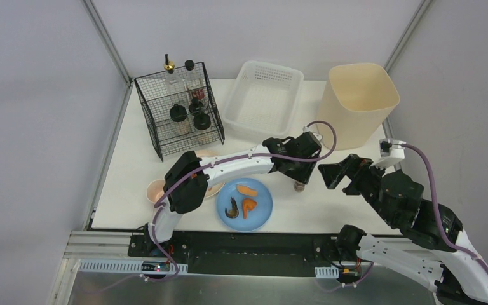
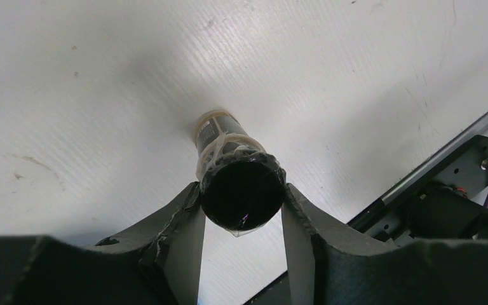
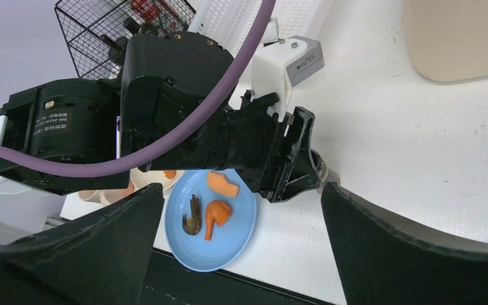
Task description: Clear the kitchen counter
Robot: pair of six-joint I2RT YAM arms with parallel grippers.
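- Scanning from the left, I see a small bowl (image 1: 155,189) on the white surface (image 1: 305,216) near its front left corner. A wire rack (image 1: 178,108) of bottles stands behind it.
- Just right of the bowl, near the front edge, a blue plate (image 1: 264,213) carries a few food scraps.
- At the back centre is a white basket (image 1: 264,98).
- My left hand (image 2: 241,190) reaches across past the plate and is closed on the black cap of a small bottle (image 2: 219,136), one finger pressed to each side. The bottle is upright, and its base looks to be resting on the surface.
- My right hand (image 1: 342,175) hovers just right of the bottle, spread wide and holding nothing.
- A beige bin (image 1: 358,101) stands at the back right.
- I judge the step in hand to be picking up this bottle, with most of the clearing yet to do.
- Next I would lift straight up, then carry it back left to the rack, where similar bottles stand. The grip is on the cap alone, so I'd go slowly, and the right hand needs to keep out of the way.
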